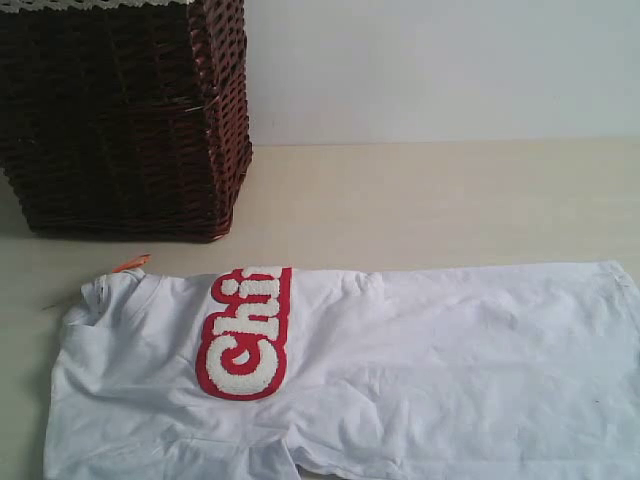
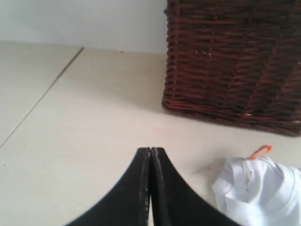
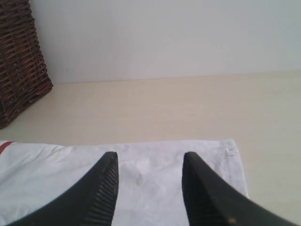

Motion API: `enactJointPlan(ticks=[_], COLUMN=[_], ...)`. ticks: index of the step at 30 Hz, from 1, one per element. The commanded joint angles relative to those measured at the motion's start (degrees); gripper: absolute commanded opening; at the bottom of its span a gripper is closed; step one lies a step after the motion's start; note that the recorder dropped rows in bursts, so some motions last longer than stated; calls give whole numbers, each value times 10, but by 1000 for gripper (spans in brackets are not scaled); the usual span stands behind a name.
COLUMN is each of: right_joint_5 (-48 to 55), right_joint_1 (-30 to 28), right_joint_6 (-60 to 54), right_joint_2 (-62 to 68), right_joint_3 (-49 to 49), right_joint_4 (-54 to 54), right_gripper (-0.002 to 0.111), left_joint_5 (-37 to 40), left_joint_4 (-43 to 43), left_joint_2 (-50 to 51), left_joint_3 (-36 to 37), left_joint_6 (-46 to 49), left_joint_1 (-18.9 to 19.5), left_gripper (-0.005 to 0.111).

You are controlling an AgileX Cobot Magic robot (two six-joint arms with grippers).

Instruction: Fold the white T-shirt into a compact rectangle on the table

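Pincers first: the left pincer (image 2: 150, 153) has its two black fingers pressed flat together with nothing between them. It hangs over bare worktop (image 1: 430, 200), just beside the collar end of the white T-shirt (image 1: 430, 370) and aimed toward the dark wicker basket (image 1: 120, 120). Over on the other side, the right pincer (image 3: 149, 159) stands spread with an empty gap, poised above the hem end of the shirt. Its tips do not touch the cloth.

Now the shirt itself. We see it lying flat along the near side of the worktop, collar to the left, hem to the right. The red-outlined lettering (image 1: 245, 335) is turned sideways, and a small orange tag (image 1: 132, 264) pokes out at the neck. Its far long edge runs fairly straight, with mild wrinkles across the body, and the near edge runs out of the exterior view.

As for room, we have a broad band of bare worktop beyond that far edge, reaching back to the pale wall (image 1: 440, 70). The basket sits at the far left, near the collar but apart from it, and the hem corner lies with open surface beside it.
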Motion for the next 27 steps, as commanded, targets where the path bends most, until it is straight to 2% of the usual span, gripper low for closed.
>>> enactJointPlan(ticks=[1,3,5,8,12,16,27], right_joint_5=[0,0,0,3,3,1,-2], right_joint_1=[-2,-2,-2,-2,-2,-2,-2], right_joint_6=[1,1,1,20,44,19,21], right_joint_2=[1,1,1,2,2,2,2], right_joint_3=[3,3,3,3,3,3,3], right_joint_4=[-4,-4,-4,-3,-7,-79,-76], right_gripper=[43,43,43,43,43,43,43], left_joint_5=[-3,16,38,43,43,43,35], left_joint_4=[-170,-235,-297,-342,-341,-341,-341], left_joint_2=[-2,-2,-2,-2,-2,-2,-2], left_joint_3=[2,2,2,2,2,2,2], left_joint_6=[237,362,428,434,434,434,434], left_joint_1=[3,3,3,3,3,3,3], left_gripper=[0,0,0,0,0,0,0])
